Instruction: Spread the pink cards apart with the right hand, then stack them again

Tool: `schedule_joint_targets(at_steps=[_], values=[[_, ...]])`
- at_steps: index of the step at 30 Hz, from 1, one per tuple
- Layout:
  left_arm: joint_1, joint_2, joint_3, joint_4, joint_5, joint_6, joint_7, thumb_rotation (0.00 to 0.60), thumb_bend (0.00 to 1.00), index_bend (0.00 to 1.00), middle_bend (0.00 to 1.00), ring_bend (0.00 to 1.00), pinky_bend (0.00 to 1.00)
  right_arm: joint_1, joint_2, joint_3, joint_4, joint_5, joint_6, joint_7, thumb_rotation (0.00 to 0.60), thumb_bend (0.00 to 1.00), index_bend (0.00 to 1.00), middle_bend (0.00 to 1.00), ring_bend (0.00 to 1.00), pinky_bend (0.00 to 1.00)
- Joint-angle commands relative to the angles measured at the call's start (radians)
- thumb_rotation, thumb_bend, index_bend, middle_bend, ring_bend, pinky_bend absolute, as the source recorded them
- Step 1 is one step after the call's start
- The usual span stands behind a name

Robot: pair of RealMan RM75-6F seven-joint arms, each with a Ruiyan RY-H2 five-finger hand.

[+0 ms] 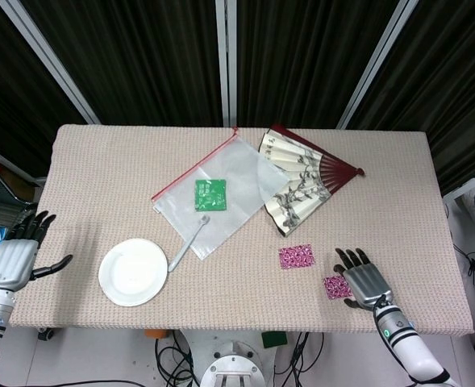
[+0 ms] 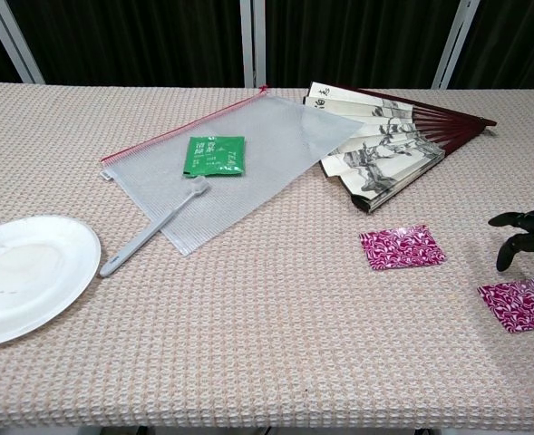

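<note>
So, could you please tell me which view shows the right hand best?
The head view: the whole right hand shows, beside a pink card. The chest view catches only dark fingertips at its edge.

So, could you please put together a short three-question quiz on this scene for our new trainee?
1. True or false: the two pink cards lie apart on the table.
2. Which thing sits on the clear zip bag? A) green packet B) white plate C) folding fan
3. Fill in: the right hand hovers beside the pink card nearer the table's ____ edge.

Key
1. True: one pink card lies clear of the other pink card.
2. A: the green packet lies on the bag; the white plate is beside it, and the folding fan only overlaps a corner.
3. Front.
</note>
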Motion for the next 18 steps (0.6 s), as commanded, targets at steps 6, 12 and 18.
schedule_joint_targets(at_steps=[6,12,18], values=[[0.0,-0.003,0.0,0.003,0.003,0.002,-0.004,0.0,0.05,0.0,0.0,0.0,0.15,-0.003,-0.007,0.001,0.005,0.013,0.0,-0.023,0.6,0.39,0.31,0.0,0.0,0.0],[0.001,-0.004,0.0,0.005,0.001,0.0,-0.005,0.0,0.05,0.0,0.0,0.0,0.15,-0.003,-0.014,0.004,0.013,0.025,-0.005,-0.032,0.6,0.39,0.33,0.0,0.0,0.0],[0.0,-0.005,0.0,0.008,-0.001,-0.004,-0.005,0.0,0.05,0.0,0.0,0.0,0.15,-0.005,-0.026,0.007,0.027,0.026,-0.005,-0.031,0.6,0.42,0.37,0.0,0.0,0.0]])
